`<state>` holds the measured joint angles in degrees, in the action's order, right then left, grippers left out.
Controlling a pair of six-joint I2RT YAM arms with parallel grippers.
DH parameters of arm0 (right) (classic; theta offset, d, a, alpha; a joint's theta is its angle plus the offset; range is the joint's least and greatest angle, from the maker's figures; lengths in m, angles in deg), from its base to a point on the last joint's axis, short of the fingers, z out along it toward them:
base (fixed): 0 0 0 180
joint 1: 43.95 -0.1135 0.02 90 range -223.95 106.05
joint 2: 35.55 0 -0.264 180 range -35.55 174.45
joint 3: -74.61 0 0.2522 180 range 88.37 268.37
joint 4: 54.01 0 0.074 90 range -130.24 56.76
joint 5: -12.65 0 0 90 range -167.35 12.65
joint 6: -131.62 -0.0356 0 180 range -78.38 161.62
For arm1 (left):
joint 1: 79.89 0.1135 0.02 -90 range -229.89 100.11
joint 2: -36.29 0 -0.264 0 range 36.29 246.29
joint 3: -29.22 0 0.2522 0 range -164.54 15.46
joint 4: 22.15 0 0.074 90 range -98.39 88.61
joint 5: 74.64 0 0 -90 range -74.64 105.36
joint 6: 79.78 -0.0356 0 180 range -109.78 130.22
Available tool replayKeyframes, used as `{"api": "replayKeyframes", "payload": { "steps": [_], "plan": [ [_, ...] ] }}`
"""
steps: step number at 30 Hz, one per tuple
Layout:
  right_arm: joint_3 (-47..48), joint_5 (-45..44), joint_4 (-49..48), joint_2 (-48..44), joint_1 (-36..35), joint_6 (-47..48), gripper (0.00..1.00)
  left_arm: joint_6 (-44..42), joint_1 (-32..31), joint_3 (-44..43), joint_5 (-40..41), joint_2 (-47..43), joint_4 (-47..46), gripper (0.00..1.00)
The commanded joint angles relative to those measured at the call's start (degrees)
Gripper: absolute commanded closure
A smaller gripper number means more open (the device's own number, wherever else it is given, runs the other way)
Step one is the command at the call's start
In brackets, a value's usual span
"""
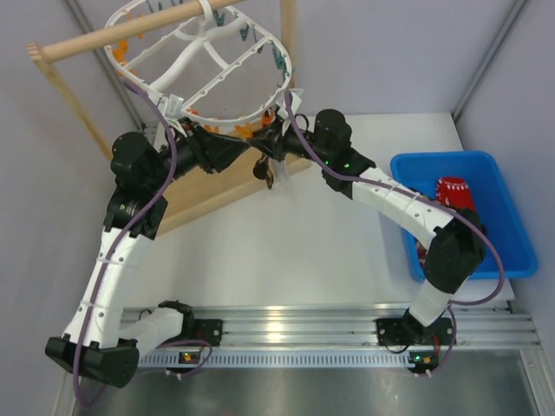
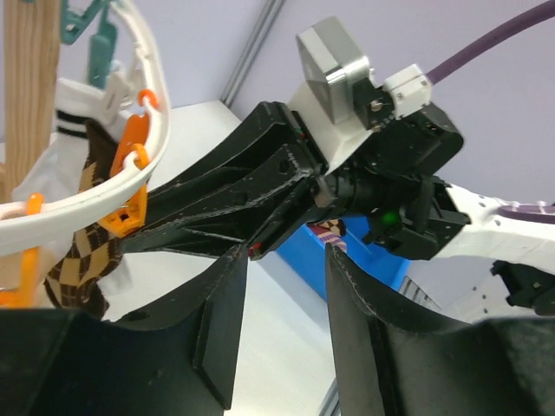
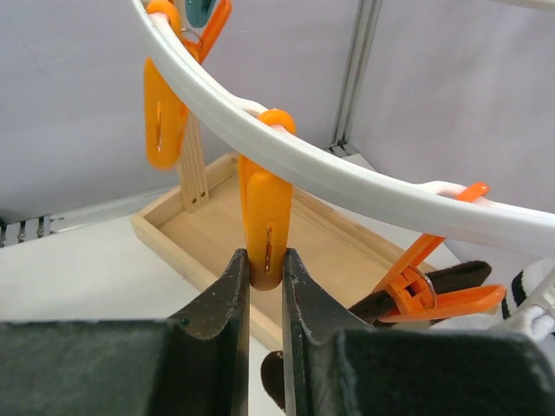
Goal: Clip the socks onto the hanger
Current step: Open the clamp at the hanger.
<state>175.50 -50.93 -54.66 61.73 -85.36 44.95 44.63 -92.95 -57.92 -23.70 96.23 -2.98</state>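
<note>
"At the right wrist, what do the jaws hold?"

"The right gripper [image 3: 264, 263] is pinched tight on the lower end of an orange clip [image 3: 267, 212]. That clip hangs straight down from the white rim of the hanger [image 3: 347, 178], which sweeps across above the fingers."

"Anything around it?"

"A second clip [image 3: 438, 295] further along the rim sticks out sideways. The wooden tray [image 3: 334, 238] lies behind and below."

"And the left wrist view?"

"The left gripper [image 2: 288, 256] has its jaws parted, with nothing between the pads. The right gripper's black body crosses just ahead of them, reaching toward the rim. An argyle sock [image 2: 82, 260] hangs below the rim at the left. A white sock [image 2: 39, 169] with a dark band hangs just behind it. A striped scrap [image 2: 327, 231] peeks out past one fingertip; what holds it I cannot tell."

"From the top?"

"The hanger hangs from the pole [image 1: 130, 36] at the far left of the table [image 1: 286, 251]. Both arms bend inward, and their grippers meet close together under the hanger's near rim. A blue bin [image 1: 499, 230] sits at the right edge, well apart from the hanger, with a red sock [image 1: 454, 192] inside."
</note>
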Motion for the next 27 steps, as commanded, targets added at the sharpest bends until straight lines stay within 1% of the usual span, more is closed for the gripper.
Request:
{"api": "replayKeyframes", "payload": {
  "steps": [1,2,3,6,9,12,15,23,27],
  "plan": [
    [2.78,-1.1,0.96,-3.58,-1.31,-0.78,1.0,-3.2,-0.74,-2.29,5.03,0.0,1.87,0.54],
    [2.78,-1.54,1.23,-3.76,-1.48,-0.87,1.0,-5.21,-0.74,-2.03,9.67,-0.09,3.63,0.54],
    [2.78,-2.15,1.58,-4.19,-1.83,-0.87,1.0,-5.84,-0.74,-2.03,11.71,0.26,4.51,0.54],
    [2.43,-5.05,2.63,-4.81,-3.15,0.0,1.0,-6.2,-0.91,-2.11,15.94,0.96,4.7,0.53],
    [2.78,-7.6,4.3,-4.99,-4.12,0.88,1.0,-6.29,-1.79,-2.99,18.4,1.93,3.73,0.5],
    [2.43,-8.31,4.83,-4.9,-4.82,1.24,1.0,-6.46,-2.93,-3.69,19.99,3.07,3.03,0.48],
    [2.78,-8.92,5.19,-4.99,-5.26,1.5,1.0,-6.9,-3.64,-3.34,22.01,3.69,2.68,0.42],
    [3.04,-9.1,5.36,-5.08,-5.88,1.33,1.0,-5.5,-3.64,-3.17,27.11,5.01,1.89,0.42],
    [3.22,-8.75,5.45,-4.9,-6.23,1.41,1.0,-4.09,-3.73,-3.08,25.89,5.88,0.04,0.42]
  ]
}}
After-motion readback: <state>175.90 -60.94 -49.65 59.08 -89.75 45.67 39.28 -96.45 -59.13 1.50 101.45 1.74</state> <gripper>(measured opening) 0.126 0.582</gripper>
